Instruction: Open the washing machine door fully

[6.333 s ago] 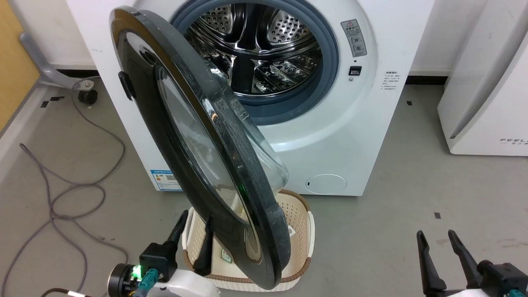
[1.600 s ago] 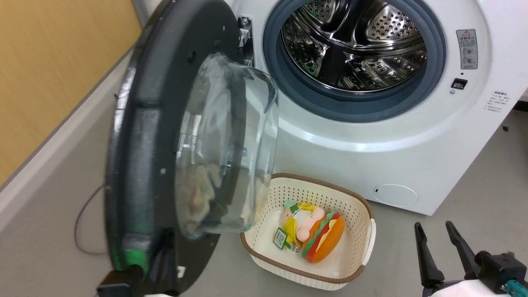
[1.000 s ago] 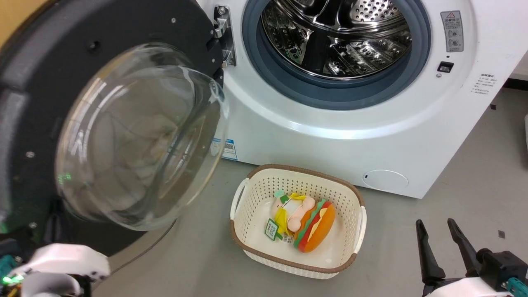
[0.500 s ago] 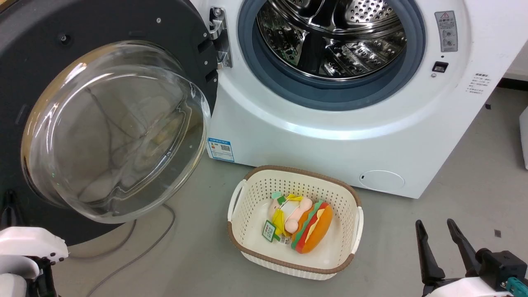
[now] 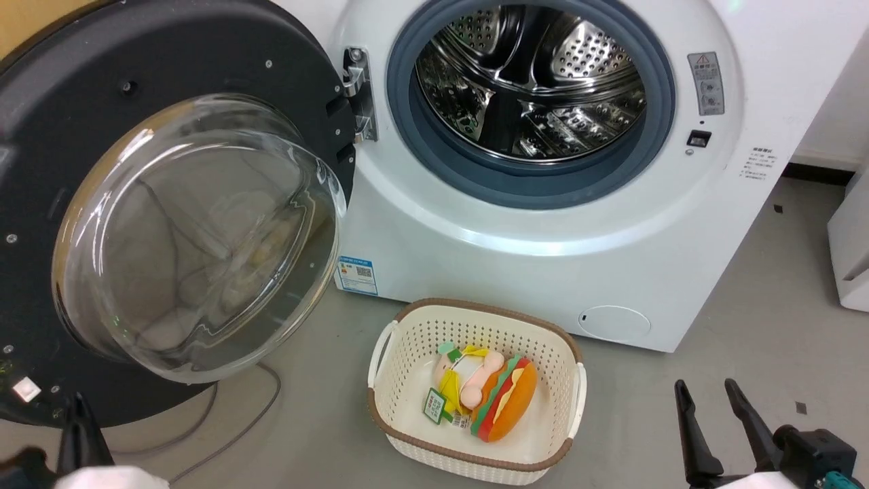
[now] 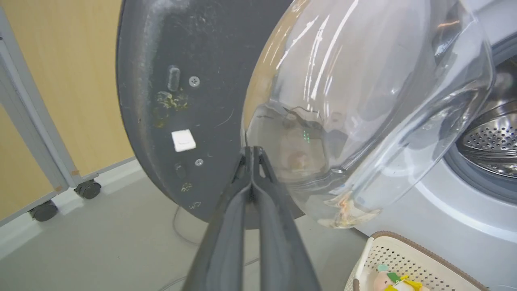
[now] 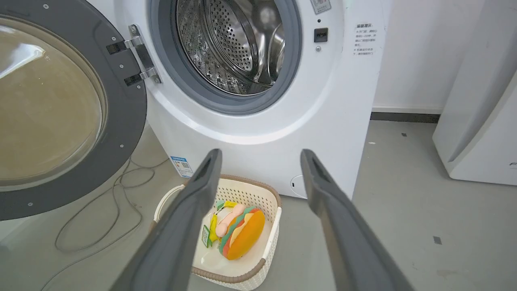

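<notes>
Black fingers of the left gripper [image 6: 252, 150] are pressed shut on nothing, just by the inner side of the washing machine door [image 6: 161, 101], likely so it can be pushed; the right gripper [image 5: 705, 388] is spread open, well apart. The door is swung far left of the washing machine [image 5: 509, 251], its edge near the yellow wall [image 6: 60, 81], and the basket [image 5: 414, 353] is not touched.

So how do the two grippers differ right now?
The left gripper is shut, fingers pressed together; the right gripper is open wide. The left points at the inner face of the washing machine door; the right points over the basket toward the washing machine. Neither holds anything.
</notes>
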### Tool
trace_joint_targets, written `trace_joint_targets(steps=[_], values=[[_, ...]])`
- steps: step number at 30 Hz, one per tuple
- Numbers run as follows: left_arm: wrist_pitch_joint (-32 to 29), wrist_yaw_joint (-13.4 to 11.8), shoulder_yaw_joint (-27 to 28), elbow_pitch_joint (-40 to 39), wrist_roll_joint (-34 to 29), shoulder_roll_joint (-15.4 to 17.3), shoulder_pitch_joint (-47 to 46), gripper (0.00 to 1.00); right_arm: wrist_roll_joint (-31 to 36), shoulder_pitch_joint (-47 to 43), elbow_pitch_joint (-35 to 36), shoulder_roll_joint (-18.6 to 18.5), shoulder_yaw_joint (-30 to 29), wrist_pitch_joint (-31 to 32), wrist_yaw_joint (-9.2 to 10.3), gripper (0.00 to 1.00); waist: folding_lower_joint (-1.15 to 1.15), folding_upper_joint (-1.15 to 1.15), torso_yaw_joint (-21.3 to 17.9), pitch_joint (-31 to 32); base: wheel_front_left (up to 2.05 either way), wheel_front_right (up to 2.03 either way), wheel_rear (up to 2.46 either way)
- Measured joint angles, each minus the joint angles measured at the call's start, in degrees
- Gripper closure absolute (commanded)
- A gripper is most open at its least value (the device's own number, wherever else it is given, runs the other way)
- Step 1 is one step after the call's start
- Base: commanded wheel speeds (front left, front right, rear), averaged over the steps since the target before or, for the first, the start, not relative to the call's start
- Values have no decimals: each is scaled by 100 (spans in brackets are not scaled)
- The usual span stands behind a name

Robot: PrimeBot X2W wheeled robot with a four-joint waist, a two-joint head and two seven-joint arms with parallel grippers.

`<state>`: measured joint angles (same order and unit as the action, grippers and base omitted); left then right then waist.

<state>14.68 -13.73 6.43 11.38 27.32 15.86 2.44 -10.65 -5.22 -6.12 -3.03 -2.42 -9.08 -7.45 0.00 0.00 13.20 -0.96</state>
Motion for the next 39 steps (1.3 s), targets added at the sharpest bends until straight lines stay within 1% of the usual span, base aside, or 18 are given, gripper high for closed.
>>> trace_joint_targets(steps=[1, 2, 5, 7, 10, 14, 18, 22, 25, 29, 33, 39], values=[[0, -43, -12, -159, -40, -65, 135, 9, 0, -9, -11, 0, 4, -10, 0, 0, 0, 0, 0, 12, 0, 0, 0], [0, -81, -43, -315, -94, -125, 266, 0, 0, -10, -19, 0, 11, -11, 0, 0, 0, 0, -1, 19, 0, 0, 0], [0, -177, -222, -762, -298, -326, 626, 0, 10, -9, -29, 0, 16, -13, 0, 0, 0, 0, -14, 33, 0, 0, 0], [1, -179, -430, -981, -422, -448, 810, 0, 13, -8, -27, 1, 12, -14, 0, 0, 0, 0, -33, 39, 0, 0, 0], [1, -169, -721, -1166, -604, -500, 884, 0, 107, -7, -20, 0, -3, -14, 0, 0, 0, 0, -63, 38, 0, 0, 0], [-12, -115, -1150, -1224, -906, -502, 856, 0, 253, -4, 69, 1, -25, -10, 0, 0, 0, 0, -147, 52, 0, 0, 0], [-162, 80, -1683, -1132, -1196, -528, 587, 0, 352, 0, 188, 1, -48, 31, 0, 0, 0, 0, -286, 67, 0, 0, 0], [-198, 331, -2038, -905, -1326, -566, 175, 0, 444, 1, 337, 1, -76, 111, 0, 0, 0, 0, -480, 74, 0, 0, 0], [-198, 426, -2154, -688, -1363, -601, -80, 0, 525, 0, 424, 1, -67, 178, 0, 0, 0, 0, -650, 67, 0, 0, 0], [-233, 488, -2263, -392, -1404, -613, -264, 0, 556, -10, 503, 1, -91, 243, 0, 0, 0, 0, -884, 63, 0, 0, 0], [-250, 479, -2269, -197, -1415, -604, -359, 0, 556, -33, 528, 1, -90, 275, 0, 0, 0, 0, -1050, 57, 0, 0, 0], [-227, 394, -2208, -47, -1418, -577, -391, 0, 552, -54, 534, 1, -67, 291, 0, 0, 0, 0, -1088, 37, 0, 0, 0]])
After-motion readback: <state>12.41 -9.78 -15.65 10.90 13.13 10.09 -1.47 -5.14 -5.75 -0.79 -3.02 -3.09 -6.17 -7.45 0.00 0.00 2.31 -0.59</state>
